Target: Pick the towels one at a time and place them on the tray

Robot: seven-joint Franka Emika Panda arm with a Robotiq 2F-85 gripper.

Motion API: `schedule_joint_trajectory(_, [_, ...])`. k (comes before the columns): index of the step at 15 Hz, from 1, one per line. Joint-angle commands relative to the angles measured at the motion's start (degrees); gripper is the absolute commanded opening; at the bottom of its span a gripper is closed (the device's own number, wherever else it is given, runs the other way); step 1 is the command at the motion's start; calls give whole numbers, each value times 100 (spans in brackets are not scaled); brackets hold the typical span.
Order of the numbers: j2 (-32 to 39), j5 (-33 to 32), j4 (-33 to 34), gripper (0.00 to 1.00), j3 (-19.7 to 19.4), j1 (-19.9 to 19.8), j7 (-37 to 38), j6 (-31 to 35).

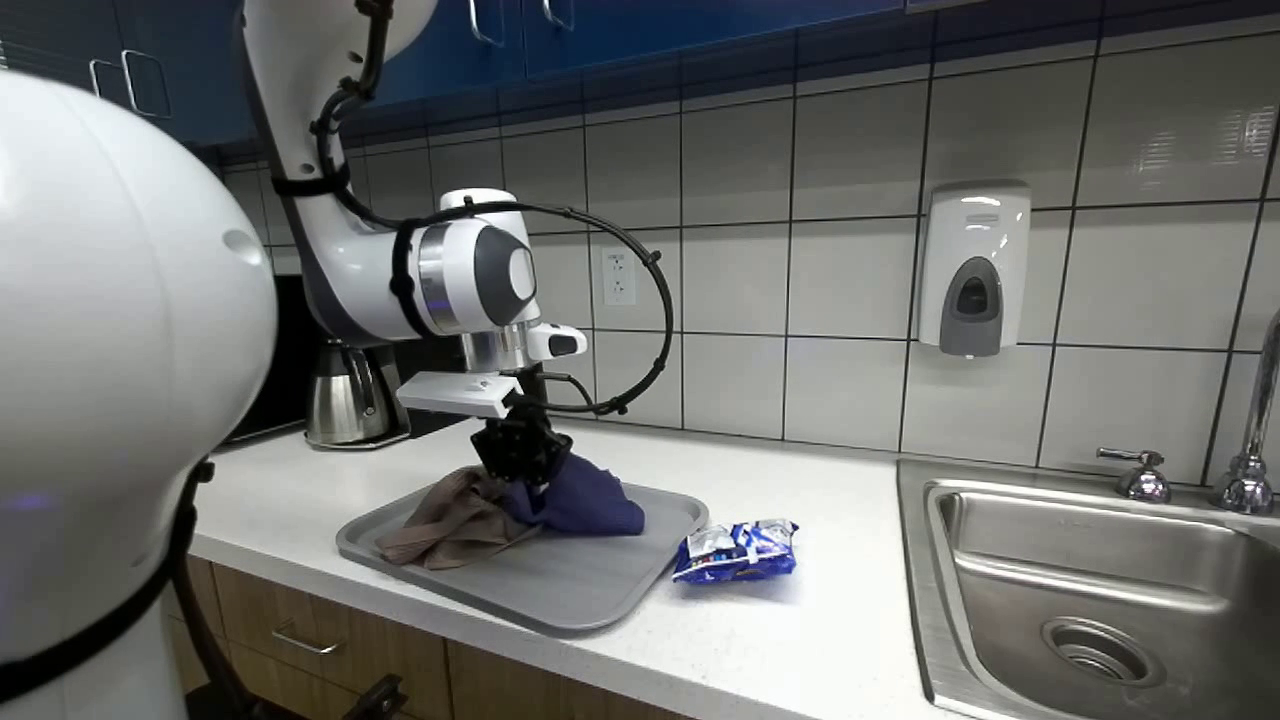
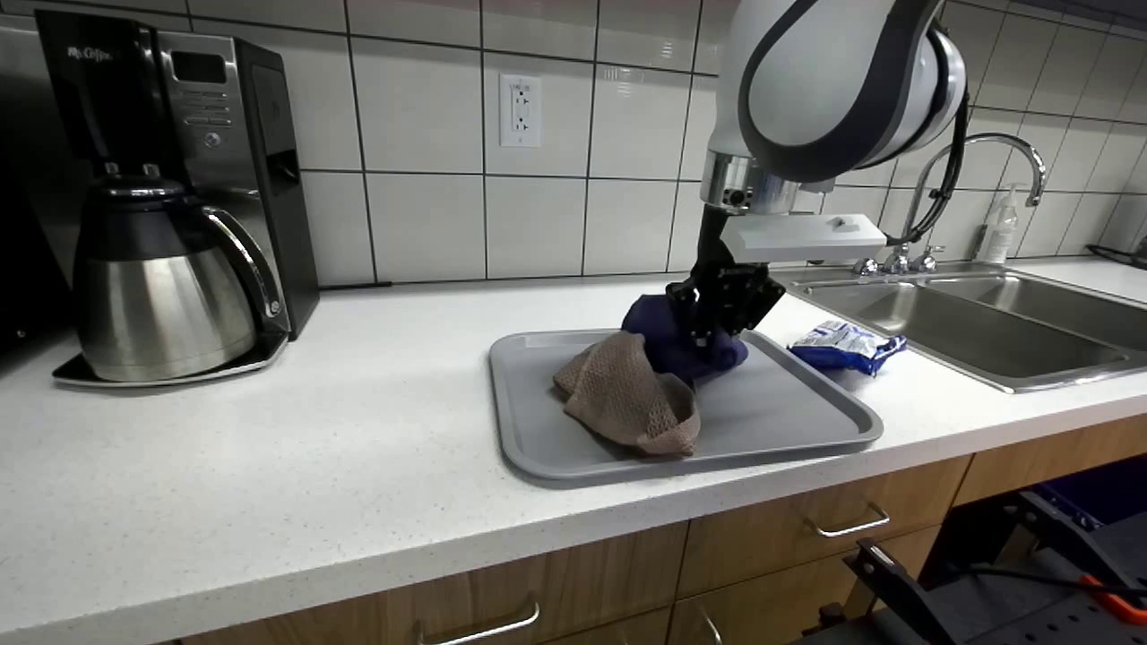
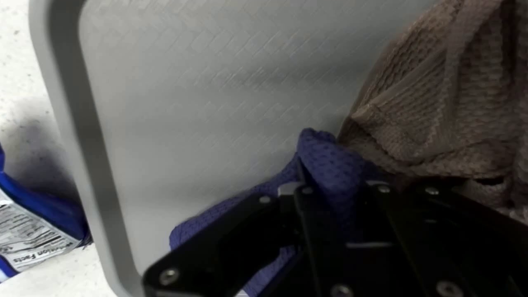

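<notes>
My black gripper [image 3: 335, 185] points down over a gray tray [image 2: 789, 403] with rounded corners, its tips buried in a bunched purple towel [image 1: 592, 500]. In the wrist view the fingers stand only slightly apart, and a thick fold of that towel fills the narrow gap between them, so I have hold of it; how tightly, I cannot tell. The rest of the purple towel lies on the tray, toward the pale tiled wall [image 2: 412, 116], partly hidden under my gripper. Against it, also on the tray, is a crumpled brown towel [image 2: 632, 394] with a waffle-like weave, its folds raised in soft peaks. Bare tray, embossed with a basket pattern, stretches out beside the two towels. The tray sits on a white speckled countertop [image 2: 358, 430], close to its front edge. Just beside the tray, at the end nearer the stainless steel sink [image 1: 935, 600], lies a shiny blue and silver packet [image 1: 740, 550]; I cannot tell whether it touches the rim. On the opposite side, well apart from the tray, a coffee maker [image 2: 204, 112] stands with a metal carafe [image 2: 170, 296] on its base. The wall carries an electrical outlet [image 2: 520, 111] and a white and gray dispenser [image 1: 975, 240].
</notes>
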Motion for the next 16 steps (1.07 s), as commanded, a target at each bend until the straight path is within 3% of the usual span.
schedule_joint_trajectory(1, [56, 214, -78, 4, 144, -94, -239, -89])
schedule_joint_trajectory(9, [379, 298, -17, 4, 189, -37, -315, -225])
schedule_joint_trajectory(10, [387, 370, 0, 40, 211, -51, -379, -260])
schedule_joint_trajectory(11, [375, 436, 7, 41, 231, -61, -441, -290])
schedule_joint_trajectory(16, [147, 655, 27, 78, 256, -71, -716, -518])
